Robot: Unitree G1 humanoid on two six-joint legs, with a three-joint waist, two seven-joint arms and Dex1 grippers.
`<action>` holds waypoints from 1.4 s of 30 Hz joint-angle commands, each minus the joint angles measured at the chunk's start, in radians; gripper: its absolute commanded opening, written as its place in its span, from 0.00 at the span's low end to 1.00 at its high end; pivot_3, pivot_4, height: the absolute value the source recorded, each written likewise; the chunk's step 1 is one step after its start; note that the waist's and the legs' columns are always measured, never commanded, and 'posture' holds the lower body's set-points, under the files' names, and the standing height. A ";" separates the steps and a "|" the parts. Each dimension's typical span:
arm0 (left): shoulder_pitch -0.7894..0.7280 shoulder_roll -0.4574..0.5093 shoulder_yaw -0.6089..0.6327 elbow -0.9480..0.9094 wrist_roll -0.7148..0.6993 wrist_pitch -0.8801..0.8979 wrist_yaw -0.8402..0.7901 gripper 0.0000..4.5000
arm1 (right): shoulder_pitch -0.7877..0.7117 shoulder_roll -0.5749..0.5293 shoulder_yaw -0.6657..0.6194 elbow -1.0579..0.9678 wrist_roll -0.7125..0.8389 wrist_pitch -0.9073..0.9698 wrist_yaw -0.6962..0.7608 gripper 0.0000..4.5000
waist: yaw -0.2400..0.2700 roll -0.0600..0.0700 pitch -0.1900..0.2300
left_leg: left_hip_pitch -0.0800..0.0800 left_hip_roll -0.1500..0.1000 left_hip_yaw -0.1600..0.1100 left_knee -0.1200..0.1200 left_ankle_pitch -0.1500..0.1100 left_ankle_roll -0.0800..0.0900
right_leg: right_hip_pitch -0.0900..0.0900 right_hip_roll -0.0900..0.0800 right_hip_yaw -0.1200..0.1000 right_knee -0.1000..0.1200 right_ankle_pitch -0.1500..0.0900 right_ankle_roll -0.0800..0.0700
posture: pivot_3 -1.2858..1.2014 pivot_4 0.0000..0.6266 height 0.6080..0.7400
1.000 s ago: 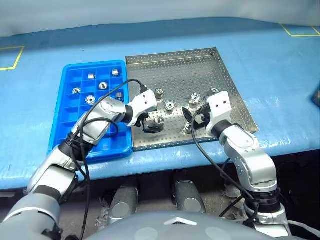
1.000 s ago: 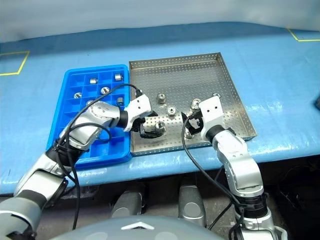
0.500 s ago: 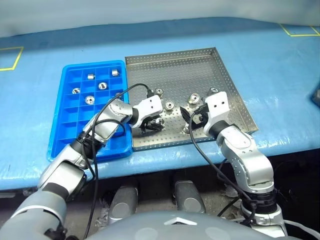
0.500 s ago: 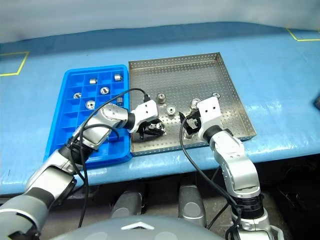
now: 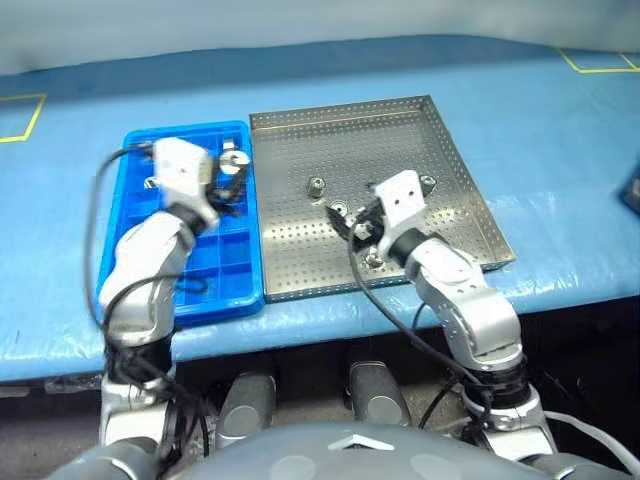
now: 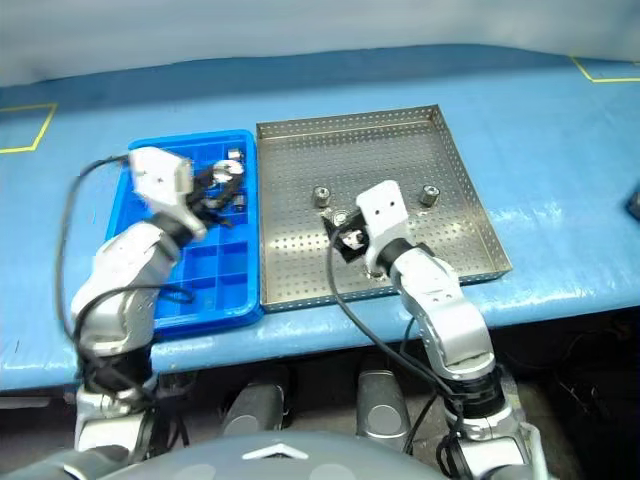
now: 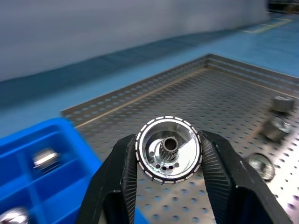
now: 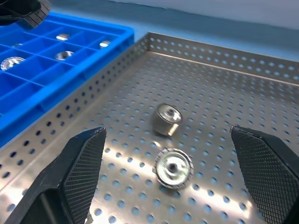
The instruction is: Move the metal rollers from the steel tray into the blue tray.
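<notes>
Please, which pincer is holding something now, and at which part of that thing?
The left pincer holds one metal roller, pinched on its outer rim from both sides. The right pincer is open and holds nothing.

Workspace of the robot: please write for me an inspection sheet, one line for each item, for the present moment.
Surface: table under a blue cover, with yellow tape marks at its far corners.
Job's things: steel tray beside the blue tray; several metal rollers lie loose on the steel floor, among them one; a few more sit in the blue tray's far compartments, one at.
Clutter: a dark object at the table's right edge, cut off by the picture.
Grippers: left gripper shut on a roller, over the blue tray; right gripper open, low over two loose rollers.
Cables: a black cable loops along each arm.
Surroundings: pale backdrop behind the table.
</notes>
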 commanded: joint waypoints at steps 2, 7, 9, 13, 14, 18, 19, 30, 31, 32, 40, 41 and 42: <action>0.069 -0.028 0.078 -0.094 0.044 -0.047 0.136 0.37 | -0.038 0.021 0.043 0.019 -0.007 -0.071 0.028 1.00 | 0.032 -0.002 0.000 | 0.000 -0.001 -0.001 0.001 0.000 0.000 | 0.001 0.000 0.000 0.000 0.000 0.000 | 0.55 0.24 1.00; 0.132 -0.026 0.122 -0.003 0.067 -0.089 0.203 0.37 | -0.064 0.033 0.086 0.058 -0.007 -0.102 0.066 1.00 | 0.063 -0.004 -0.001 | 0.000 -0.002 -0.001 0.002 0.000 0.000 | 0.003 0.000 -0.001 -0.001 0.001 0.002 | 0.56 0.24 1.00; 0.132 -0.018 0.120 0.026 0.073 -0.101 0.209 0.37 | -0.065 0.034 0.088 0.061 -0.008 -0.107 0.071 1.00 | 0.069 -0.005 -0.001 | 0.000 -0.001 -0.002 0.002 0.000 0.000 | 0.002 0.000 -0.001 -0.001 0.002 0.001 | 0.56 0.24 1.00; 0.113 -0.015 0.122 0.121 0.070 -0.105 0.227 0.37 | -0.057 0.036 0.083 0.057 -0.011 -0.109 0.069 1.00 | 0.071 -0.005 -0.001 | 0.000 -0.001 -0.002 0.002 0.001 -0.001 | 0.002 0.000 -0.001 -0.001 0.002 0.000 | 0.56 0.24 1.00; 0.111 -0.013 0.120 0.136 0.069 -0.106 0.227 0.37 | -0.055 0.036 0.082 0.054 -0.012 -0.109 0.067 1.00 | 0.070 -0.005 -0.001 | 0.000 -0.001 -0.002 0.002 0.001 -0.001 | 0.002 0.000 -0.002 -0.001 0.002 0.000 | 0.56 0.24 1.00; 0.093 -0.007 0.101 0.219 0.052 -0.122 0.200 0.37 | -0.037 0.038 0.074 0.045 -0.017 -0.103 0.055 1.00 | 0.068 -0.004 -0.002 | 0.000 -0.001 -0.002 0.001 0.001 -0.001 | 0.002 0.000 -0.002 -0.001 0.002 0.000 | 0.55 0.24 1.00; 0.089 -0.008 0.096 0.226 0.052 -0.126 0.200 0.37 | -0.033 0.039 0.072 0.043 -0.018 -0.100 0.051 1.00 | 0.066 -0.004 -0.002 | 0.000 -0.001 -0.002 0.001 0.001 -0.001 | 0.002 0.000 -0.001 -0.001 0.002 0.000 | 0.55 0.24 1.00; -0.030 -0.009 0.054 0.046 -0.083 -0.046 0.139 1.00 | 0.011 0.027 0.035 0.001 -0.018 -0.077 0.014 1.00 | 0.044 -0.005 -0.001 | -0.001 -0.001 -0.002 0.002 0.001 -0.001 | 0.001 0.000 -0.002 -0.001 0.002 0.000 | 0.52 0.24 1.00; -0.061 -0.004 0.038 0.032 -0.122 -0.030 0.101 1.00 | 0.018 0.023 0.026 -0.005 -0.018 -0.075 0.010 1.00 | 0.045 -0.005 -0.001 | -0.001 -0.001 -0.001 0.002 0.001 -0.001 | 0.001 0.000 -0.002 -0.001 0.002 0.000 | 0.52 0.24 1.00; -0.090 0.007 0.018 0.025 -0.157 -0.016 0.057 1.00 | 0.025 0.018 0.019 -0.010 -0.021 -0.074 0.008 1.00 | 0.046 -0.005 -0.001 | -0.001 -0.001 -0.002 0.002 0.001 -0.001 | 0.001 0.000 -0.002 -0.001 0.002 0.000 | 0.52 0.24 1.00; -0.342 -0.008 -0.150 0.350 -0.153 -0.004 -0.021 1.00 | 0.067 -0.012 -0.010 -0.036 -0.043 -0.086 -0.011 1.00 | 0.022 -0.005 -0.001 | -0.001 -0.001 -0.001 0.002 0.001 -0.001 | 0.001 0.000 -0.001 -0.001 0.003 0.001 | 0.50 0.24 1.00; -0.379 -0.020 -0.175 0.426 -0.129 -0.033 -0.019 1.00 | 0.072 -0.013 -0.010 -0.040 -0.049 -0.089 -0.016 1.00 | 0.020 -0.005 -0.001 | -0.001 -0.001 -0.001 0.002 0.001 -0.001 | 0.001 0.001 -0.001 -0.001 0.003 0.001 | 0.50 0.24 1.00; -0.409 -0.028 -0.194 0.491 -0.103 -0.061 -0.012 1.00 | 0.077 -0.013 -0.011 -0.043 -0.053 -0.090 -0.020 1.00 | 0.020 -0.005 -0.001 | -0.001 -0.001 -0.001 0.002 0.001 -0.001 | 0.001 0.001 -0.001 -0.001 0.003 0.001 | 0.50 0.24 1.00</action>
